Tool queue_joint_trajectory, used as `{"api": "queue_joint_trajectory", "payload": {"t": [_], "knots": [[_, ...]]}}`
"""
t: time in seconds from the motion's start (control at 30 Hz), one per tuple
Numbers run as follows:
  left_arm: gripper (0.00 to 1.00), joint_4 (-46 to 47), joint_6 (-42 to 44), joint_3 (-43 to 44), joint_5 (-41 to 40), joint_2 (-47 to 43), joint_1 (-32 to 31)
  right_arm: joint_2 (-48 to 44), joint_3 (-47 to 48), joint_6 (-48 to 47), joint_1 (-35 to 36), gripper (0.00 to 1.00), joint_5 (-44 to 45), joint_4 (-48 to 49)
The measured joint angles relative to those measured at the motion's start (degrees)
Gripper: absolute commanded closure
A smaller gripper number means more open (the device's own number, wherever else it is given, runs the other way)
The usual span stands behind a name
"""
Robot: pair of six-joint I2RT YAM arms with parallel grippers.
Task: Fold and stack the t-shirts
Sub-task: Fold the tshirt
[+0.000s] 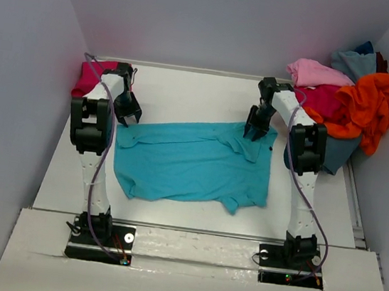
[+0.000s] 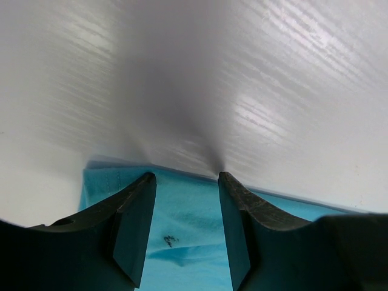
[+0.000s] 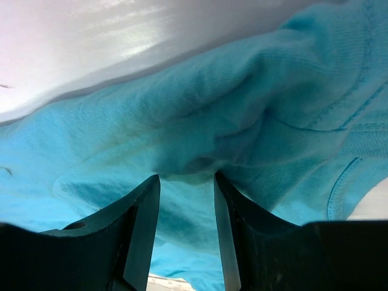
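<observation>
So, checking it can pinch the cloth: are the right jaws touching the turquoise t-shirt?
Touching. In the right wrist view the turquoise t-shirt bunches up against both tips of the right gripper, no gap showing, and the jaws stand open.

**Open lanes front and back, far corners blocked**

Bare worktop [image 1: 187,91] runs free behind the turquoise t-shirt [image 1: 192,163], with a narrower strip along its near edge. A heap of t-shirts [image 1: 351,101] fills the far right corner and spills over the worktop's right edge. A magenta t-shirt [image 1: 88,78] sits in the far left corner. Side walls [image 1: 15,93] close both flanks.
</observation>
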Motion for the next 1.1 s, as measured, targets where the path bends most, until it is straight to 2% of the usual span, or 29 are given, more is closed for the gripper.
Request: {"api": "queue_joint_trajectory", "payload": {"t": [0.2, 0.5, 0.63, 0.97, 1.1], "knots": [[0.41, -2.1, 0.0, 6.7, 0.0, 3.8, -0.1, 2.6, 4.9, 0.0, 0.0, 0.53, 0.6, -1.8], [0.37, -3.1, 1.0, 16.5, -1.6, 9.3, -0.2, 3.4, 6.8, 0.0, -0.3, 0.52, 1.5, -0.4], [0.28, -2.4, 1.7, 20.1, -2.4, 11.2, -0.2, 5.1, 10.0, 0.0, -0.7, 0.51, 1.5, 1.2], [0.19, 4.9, 3.2, 20.2, -4.7, 11.0, -0.5, 5.7, 11.4, -0.5, -1.4, 0.50, 2.4, 7.2], [0.19, 7.5, 3.7, 17.8, -6.3, 7.5, -1.7, 5.4, 11.2, -0.7, -1.4, 0.50, 2.1, 9.1]]}}
